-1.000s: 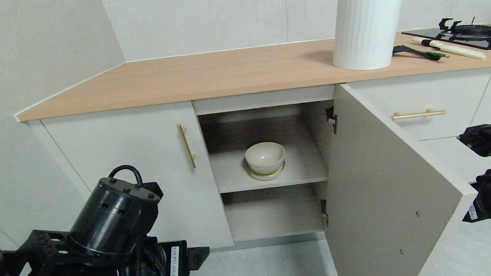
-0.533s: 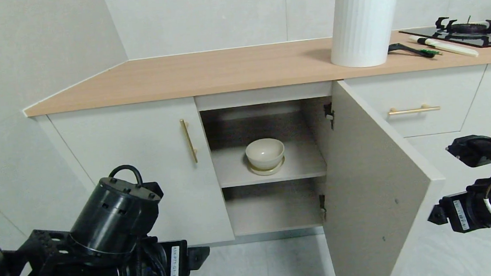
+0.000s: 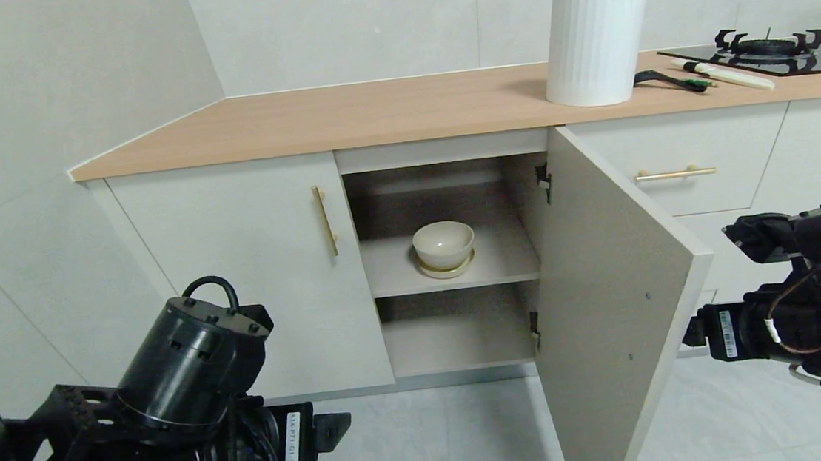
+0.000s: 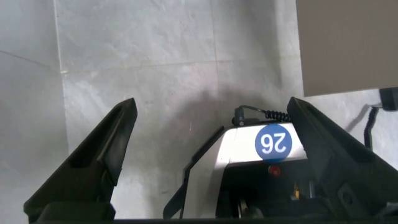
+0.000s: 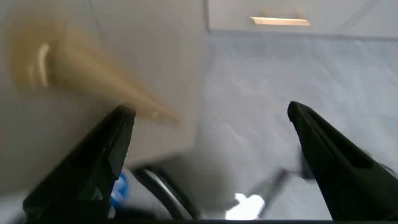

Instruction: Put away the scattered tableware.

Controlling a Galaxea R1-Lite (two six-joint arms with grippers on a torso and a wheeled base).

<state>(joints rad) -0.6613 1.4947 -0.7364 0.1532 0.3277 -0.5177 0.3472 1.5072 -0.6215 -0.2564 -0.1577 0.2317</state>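
A cream bowl point(image 3: 443, 242) stands on a matching saucer point(image 3: 446, 268) on the upper shelf of the open cabinet point(image 3: 452, 279). The cabinet door point(image 3: 609, 295) is swung wide out toward me. My left arm point(image 3: 185, 376) is low at the front left, and its gripper point(image 4: 211, 155) is open over the floor with nothing between its fingers. My right arm point(image 3: 796, 301) is beside the door's free edge. The right gripper point(image 5: 211, 162) is open and holds nothing, close to the door's gold handle point(image 5: 93, 68).
On the wooden counter point(image 3: 370, 111) stand a tall white ribbed cylinder point(image 3: 598, 36), a black-handled tool point(image 3: 668, 79) and a white knife point(image 3: 727, 74). A gas hob point(image 3: 766, 51) lies at the far right. The left cabinet door point(image 3: 251, 274) is closed. Below the counter is a drawer handle point(image 3: 674, 173).
The whole head picture has shifted: the camera has pulled back and the cabinet looks smaller. My right arm now reaches further into the picture, staying by the door's free edge. The left arm is unchanged.
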